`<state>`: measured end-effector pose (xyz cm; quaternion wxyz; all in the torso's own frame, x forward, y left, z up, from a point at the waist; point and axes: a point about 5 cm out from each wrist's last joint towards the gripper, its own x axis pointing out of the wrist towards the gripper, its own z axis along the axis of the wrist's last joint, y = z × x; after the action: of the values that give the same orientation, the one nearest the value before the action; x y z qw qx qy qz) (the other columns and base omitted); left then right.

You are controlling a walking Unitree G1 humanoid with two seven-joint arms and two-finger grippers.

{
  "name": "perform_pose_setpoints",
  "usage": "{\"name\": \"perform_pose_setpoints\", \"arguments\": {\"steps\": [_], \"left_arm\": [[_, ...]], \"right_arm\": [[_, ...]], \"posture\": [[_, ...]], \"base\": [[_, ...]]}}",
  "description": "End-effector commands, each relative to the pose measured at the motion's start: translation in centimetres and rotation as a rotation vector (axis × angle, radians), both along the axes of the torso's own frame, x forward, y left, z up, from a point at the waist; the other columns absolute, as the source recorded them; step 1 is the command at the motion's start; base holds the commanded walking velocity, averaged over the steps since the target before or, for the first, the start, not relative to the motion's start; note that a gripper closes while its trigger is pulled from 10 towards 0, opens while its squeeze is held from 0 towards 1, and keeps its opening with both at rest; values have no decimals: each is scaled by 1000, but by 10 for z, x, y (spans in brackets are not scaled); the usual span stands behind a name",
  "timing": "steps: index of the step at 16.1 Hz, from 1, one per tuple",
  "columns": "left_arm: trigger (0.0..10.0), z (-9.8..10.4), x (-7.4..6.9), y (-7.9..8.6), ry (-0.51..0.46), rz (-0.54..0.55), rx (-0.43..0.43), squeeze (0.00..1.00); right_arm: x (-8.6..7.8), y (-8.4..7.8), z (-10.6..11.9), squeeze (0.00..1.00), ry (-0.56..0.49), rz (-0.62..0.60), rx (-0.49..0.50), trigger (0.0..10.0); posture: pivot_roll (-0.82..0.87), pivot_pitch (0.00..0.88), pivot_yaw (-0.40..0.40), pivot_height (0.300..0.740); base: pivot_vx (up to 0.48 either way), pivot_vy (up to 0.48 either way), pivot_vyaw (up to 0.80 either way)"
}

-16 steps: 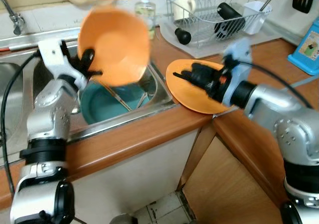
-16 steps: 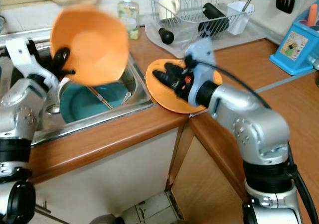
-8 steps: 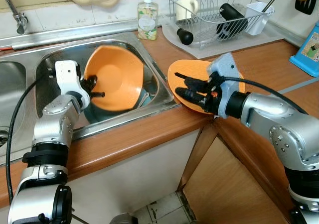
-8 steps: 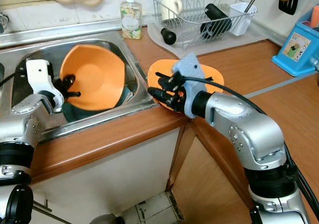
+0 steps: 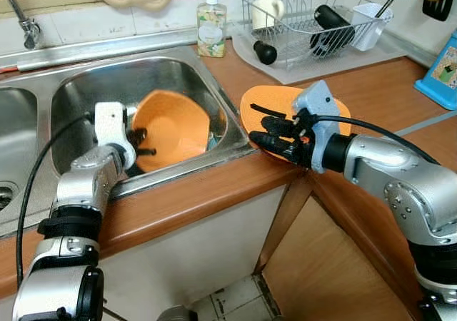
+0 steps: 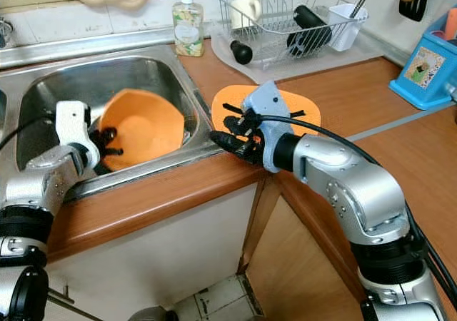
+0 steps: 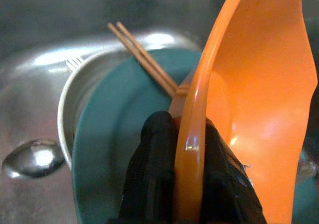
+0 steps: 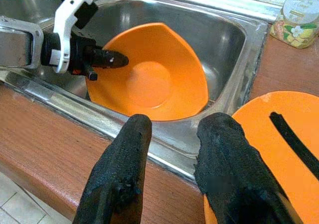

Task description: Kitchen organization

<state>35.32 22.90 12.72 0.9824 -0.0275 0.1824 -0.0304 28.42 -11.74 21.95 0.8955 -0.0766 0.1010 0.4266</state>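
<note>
Your left gripper (image 5: pixel 141 141) is clamped on the rim of the orange bowl (image 5: pixel 175 128), tilted inside the sink (image 5: pixel 86 85) over a teal dish (image 7: pixel 107 134) (chopsticks (image 7: pixel 144 59) beneath). Your right gripper (image 5: pixel 265 127), fingers apart, hovers over the orange plate (image 5: pixel 265 100) at the countertop (image 5: pixel 371 85) edge.

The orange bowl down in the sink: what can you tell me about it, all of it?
The orange bowl is glossy, plastic-looking, with a rounded four-cornered rim and a round flat bottom. It stands tilted on edge inside the steel sink basin, hollow side facing the robot. The left gripper pinches its rim, one black finger on each face. Behind it lie a teal dish and wooden chopsticks.
</note>
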Motion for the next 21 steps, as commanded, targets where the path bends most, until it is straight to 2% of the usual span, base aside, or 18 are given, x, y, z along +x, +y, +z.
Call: {"name": "perform_pose_setpoints", "arguments": {"steps": [1, 2, 3, 4, 5, 9, 10, 12, 13, 14, 15, 16, 18, 19, 21], "left_arm": [[10000, 3, 1, -1, -1, -10, 6, 0], [10000, 2, 0, -2, 8, -26, 21, 118], [10000, 1, 0, -2, 12, -35, 34, 396], [10000, 0, -1, -3, 13, -57, 39, 937], [10000, -1, -2, -5, 16, -75, 43, 1000], [10000, -2, -3, -5, 16, -85, 45, 1000], [10000, 0, -2, -4, -4, -83, 51, 1000], [10000, 12, 2, -6, -120, -94, 48, 1000], [10000, 20, 4, -9, -178, -106, 48, 1000], [10000, 27, 5, -11, -235, -95, 41, 1000], [10000, 29, 5, -11, -249, -85, 38, 1000], [10000, 36, 4, -16, -315, -121, 36, 1000], [10000, 44, 3, -24, -394, -159, 8, 1000], [10000, 46, 3, -26, -412, -160, 15, 1000], [10000, 55, -2, -42, -458, -284, -61, 1000]], "right_arm": [[-3, 2, 3, 0, -30, 22, -5, 10000], [-3, 2, 3, 0, -30, 25, -5, 10000], [-3, 2, 3, 0, -31, 27, -5, 10000], [-3, 2, 3, 0, -34, 25, -8, 10000], [-1, 2, 3, 0, -38, 17, -8, 10000], [0, 1, 3, 0, -38, -1, -6, 10000], [2, -1, 2, 0, -38, -20, -8, 10000], [7, -6, 2, 0, -37, -70, 0, 10000], [13, -11, 4, 471, -34, -133, 34, 10000], [21, -18, 7, 1000, -34, -211, 63, 10000], [23, -20, 7, 1000, -31, -229, 71, 10000], [27, -26, 10, 1000, -24, -279, 115, 10000], [37, -40, 12, 1000, -53, -423, 134, 10000], [39, -43, 12, 1000, -59, -449, 133, 10000], [49, -64, 8, 1000, -22, -632, 142, 10000]], "posture": [[-149, 0, 8, 740], [-149, 0, 8, 740], [-149, 0, 8, 740], [-147, 0, 6, 740], [-146, 0, 6, 740], [-149, 0, 9, 740], [-149, 0, 9, 740], [-151, 0, 10, 740], [-150, 0, 9, 740], [-150, 0, 9, 740], [-150, 0, 9, 740], [-150, 0, 9, 740], [-147, 0, 6, 740], [-147, 0, 6, 740], [-150, 0, 5, 740]], "base": [[0, 0, 0], [0, 0, 0], [0, 0, 0], [0, 0, 0], [0, 0, 0], [0, 0, 0], [0, 0, 0], [0, 0, 0], [0, 0, 0], [0, 0, 0], [0, 0, 0], [0, 0, 0], [0, 0, 0], [0, 0, 0], [0, 0, 0]]}}
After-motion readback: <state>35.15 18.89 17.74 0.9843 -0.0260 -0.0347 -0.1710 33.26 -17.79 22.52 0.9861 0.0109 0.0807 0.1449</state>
